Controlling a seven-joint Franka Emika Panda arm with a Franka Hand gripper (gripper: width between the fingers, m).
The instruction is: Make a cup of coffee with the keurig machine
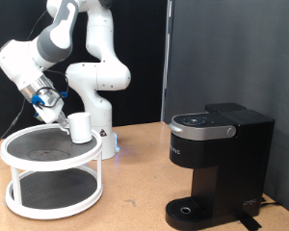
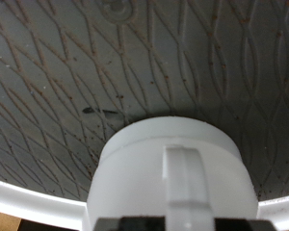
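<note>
The white cup (image 1: 80, 126) stands upright on the top tier of a white two-tier round rack (image 1: 19, 159), at the exterior view's left. My gripper (image 1: 60, 114) is close beside the cup, on its left in the exterior view, angled down towards it. In the wrist view the cup (image 2: 173, 164) fills the lower middle and its handle (image 2: 188, 178) faces the camera. Only a dark strip of the gripper shows at the picture's edge. The black keurig machine (image 1: 217, 164) stands at the exterior view's right with its lid down and its drip base (image 1: 191, 210) bare.
The rack's top tier carries a dark patterned mat (image 2: 106, 67) inside a white rim (image 2: 29, 197). The rack's lower tier (image 1: 48, 197) sits on the wooden table (image 1: 135, 192). The arm's white base (image 1: 101, 106) stands behind the rack.
</note>
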